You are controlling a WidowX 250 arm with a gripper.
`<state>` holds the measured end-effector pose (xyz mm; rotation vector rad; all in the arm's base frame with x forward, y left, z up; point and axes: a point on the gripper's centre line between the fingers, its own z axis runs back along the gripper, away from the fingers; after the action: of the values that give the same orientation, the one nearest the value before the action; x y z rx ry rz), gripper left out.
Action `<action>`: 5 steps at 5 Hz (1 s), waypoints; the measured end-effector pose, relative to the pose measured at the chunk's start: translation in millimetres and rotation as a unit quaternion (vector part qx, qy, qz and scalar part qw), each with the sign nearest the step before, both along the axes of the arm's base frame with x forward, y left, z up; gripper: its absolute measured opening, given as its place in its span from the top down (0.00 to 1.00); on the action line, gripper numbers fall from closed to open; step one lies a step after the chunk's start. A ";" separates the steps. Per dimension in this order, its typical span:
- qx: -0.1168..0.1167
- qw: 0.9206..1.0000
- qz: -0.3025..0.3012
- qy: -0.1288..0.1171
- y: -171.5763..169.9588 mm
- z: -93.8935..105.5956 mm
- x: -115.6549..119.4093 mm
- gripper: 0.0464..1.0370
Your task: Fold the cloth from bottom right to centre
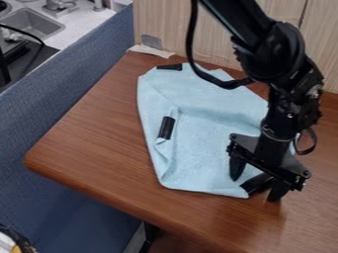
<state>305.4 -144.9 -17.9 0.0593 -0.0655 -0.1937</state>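
Cloth [204, 123], pale blue, lies on the brown wooden desk [92, 143], which reaches out past it on both sides. A blue partition [39, 118] runs along the desk's edge to the left of the cloth, and a light wood-grain panel [198, 29] stands behind it. Over the right part of the cloth hangs the black arm [264, 54]. The cloth itself is uneven, with a raised crease along its left side. At its lower right corner is the tool [255, 189], pointing down, fingers spread well apart, one either side of that corner's black strip [257, 183]. Whether they touch it, I can't tell. Another black strip [166, 127] sits at the crease on the cloth's left, and one more [170, 67] at its top left edge.
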 end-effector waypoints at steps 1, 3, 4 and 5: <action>0.021 1.000 -0.012 -0.002 -5.1 -1.1 -2.9 0.36; 0.021 1.000 -0.013 -0.002 -4.2 -1.0 -5.3 0.86; 0.021 1.000 -0.015 0.002 -3.3 1.1 -7.9 0.95; 0.017 1.000 -0.014 0.002 0.9 15.4 -5.7 0.96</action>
<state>299.8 -143.9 -2.5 0.0914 -0.0596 -0.2222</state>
